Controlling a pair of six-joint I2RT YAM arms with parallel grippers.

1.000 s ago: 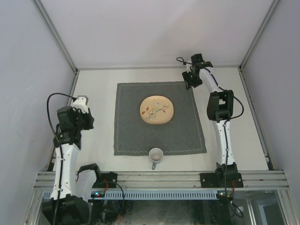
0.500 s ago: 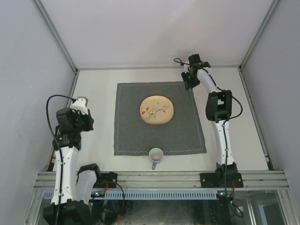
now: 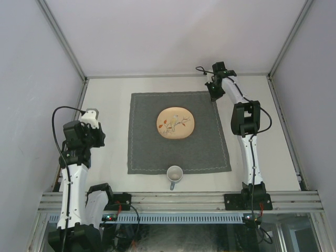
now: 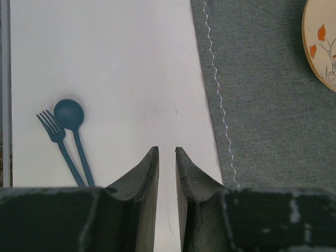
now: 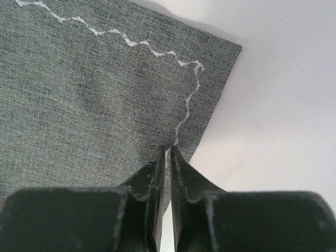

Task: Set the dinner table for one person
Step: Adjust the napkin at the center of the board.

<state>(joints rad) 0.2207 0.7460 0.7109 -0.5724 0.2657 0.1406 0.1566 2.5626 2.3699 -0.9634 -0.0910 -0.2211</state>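
Observation:
The off-white dinner table (image 3: 107, 100) carries a square dark grey stitched cloth (image 3: 178, 152) with a beige flowered plate (image 3: 176, 122) on it. A grey mug (image 3: 174, 174) stands at the cloth's near edge. My right gripper (image 5: 169, 148) is at the cloth's far right corner (image 3: 212, 94), its jaws pinched on the cloth's edge (image 5: 94, 94) by the white stitching. My left gripper (image 4: 166, 149) hangs over bare table left of the cloth (image 4: 262, 105), jaws a narrow gap apart with nothing between. A blue fork (image 4: 55, 134) and blue spoon (image 4: 69, 113) lie side by side to its left.
Metal rails border the table, with the left rail (image 3: 81, 100) close to the fork and spoon. White walls enclose the back and sides. The plate's rim (image 4: 321, 47) shows at the top right of the left wrist view.
My right gripper has shifted slightly toward the cloth's far right corner and closed its jaws onto the cloth's edge. The left arm has not moved.

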